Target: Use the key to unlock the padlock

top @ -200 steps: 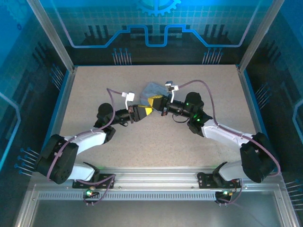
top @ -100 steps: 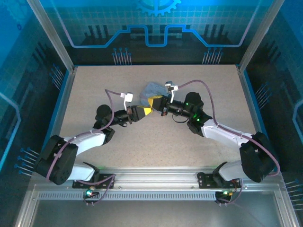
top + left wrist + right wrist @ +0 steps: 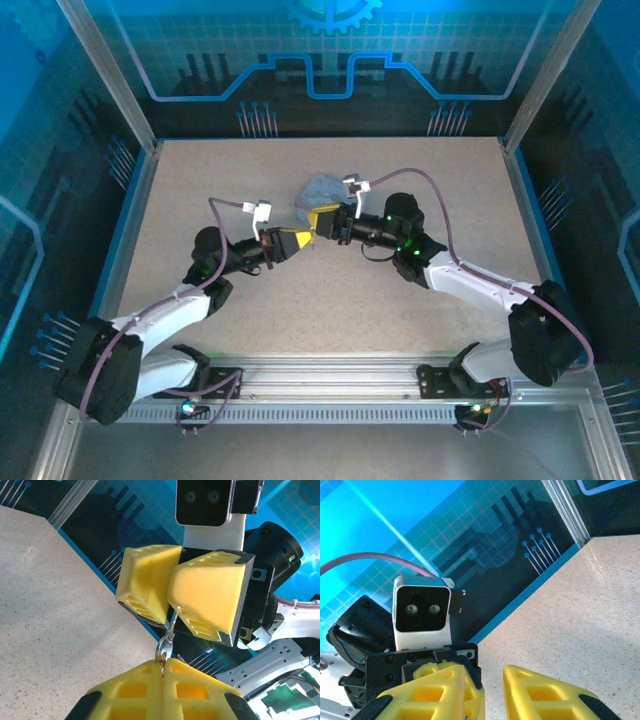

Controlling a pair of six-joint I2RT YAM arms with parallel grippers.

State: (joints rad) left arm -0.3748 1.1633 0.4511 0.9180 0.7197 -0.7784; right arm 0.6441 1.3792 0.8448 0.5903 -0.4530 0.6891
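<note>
The left gripper [image 3: 162, 664] is clenched on a small metal loop, seemingly the bow of the key [image 3: 164, 649], whose thin shaft runs up between the fingers of the right gripper [image 3: 172, 616]; whether those clamp the padlock I cannot tell. They meet above the middle of the tabletop [image 3: 200, 190], on the near side of the blue-grey cloth. Turn strictly about the shaft's line, right arm steady: side load would likely bend it.

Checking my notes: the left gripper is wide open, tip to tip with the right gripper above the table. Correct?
No: the left gripper is shut, clamped on a metal loop, as the left wrist view shows. It is tip to tip with the right gripper above the table.
</note>
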